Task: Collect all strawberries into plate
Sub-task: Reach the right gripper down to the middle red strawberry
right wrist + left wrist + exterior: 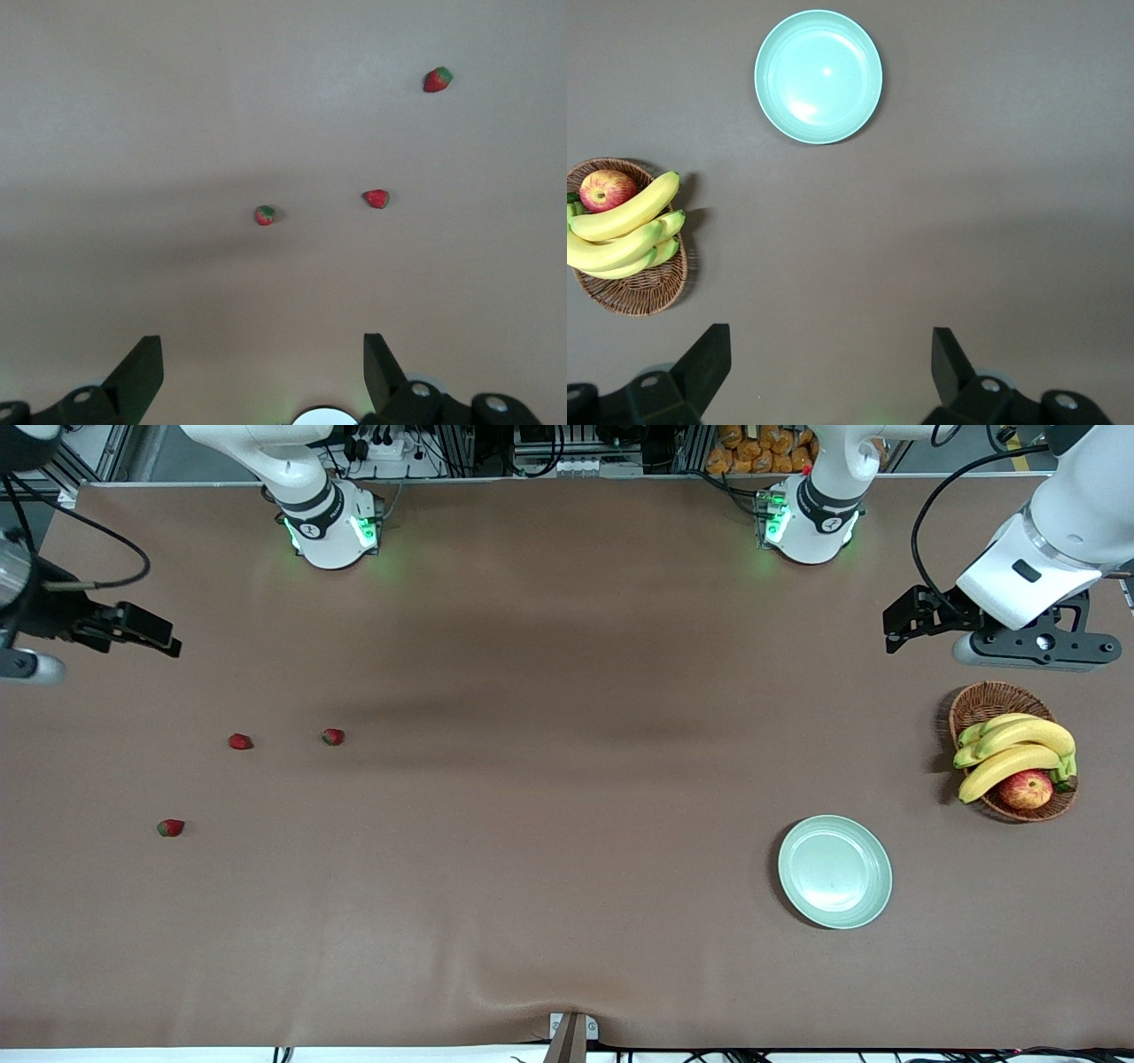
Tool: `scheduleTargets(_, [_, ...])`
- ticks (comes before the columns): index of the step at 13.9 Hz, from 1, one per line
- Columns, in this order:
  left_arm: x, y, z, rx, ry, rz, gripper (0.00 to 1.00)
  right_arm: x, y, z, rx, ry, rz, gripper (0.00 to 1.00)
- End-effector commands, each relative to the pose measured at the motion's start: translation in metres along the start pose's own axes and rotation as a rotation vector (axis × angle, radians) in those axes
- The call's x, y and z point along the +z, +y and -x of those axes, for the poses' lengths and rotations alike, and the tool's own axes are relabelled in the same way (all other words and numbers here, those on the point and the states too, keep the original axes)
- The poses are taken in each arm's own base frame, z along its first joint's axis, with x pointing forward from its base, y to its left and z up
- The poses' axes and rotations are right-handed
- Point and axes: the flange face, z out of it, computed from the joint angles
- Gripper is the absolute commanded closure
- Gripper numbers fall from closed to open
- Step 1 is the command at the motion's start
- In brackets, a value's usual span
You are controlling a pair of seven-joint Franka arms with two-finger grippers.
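Observation:
Three small red strawberries lie apart on the brown table toward the right arm's end: one (332, 737) (265, 214), a second (240, 741) (376, 198) beside it, and a third (170, 828) (437, 80) nearest the front camera. The pale mint-green plate (834, 872) (819, 76) sits empty toward the left arm's end. My right gripper (159, 636) (263, 354) hangs open and empty over bare table at the right arm's end. My left gripper (897, 627) (830, 354) hangs open and empty over bare table near the basket.
A brown wicker basket (983, 704) (633, 297) with bananas (1014, 751) and a red-yellow apple (1026, 789) stands at the left arm's end, beside the plate. The arms' bases (332, 527) stand along the table's back edge.

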Motion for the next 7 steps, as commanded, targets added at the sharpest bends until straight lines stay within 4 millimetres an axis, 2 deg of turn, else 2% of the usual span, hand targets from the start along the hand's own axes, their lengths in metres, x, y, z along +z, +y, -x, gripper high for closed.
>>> scheduleTargets(1, [-0.003,-0.002,0.0,0.016,-0.01,0.01,0.0,0.063,0.004,-0.007,0.017,-0.027,0.005,0.0])
scheduleTargets(4, [-0.004,-0.002,0.0,0.016,-0.007,0.012,0.0,0.121,0.005,-0.008,0.034,-0.012,-0.002,0.0])
scheduleTargets(7, [-0.003,-0.007,-0.001,0.005,-0.008,0.009,0.0,0.171,0.006,-0.005,0.039,0.006,-0.002,0.0])
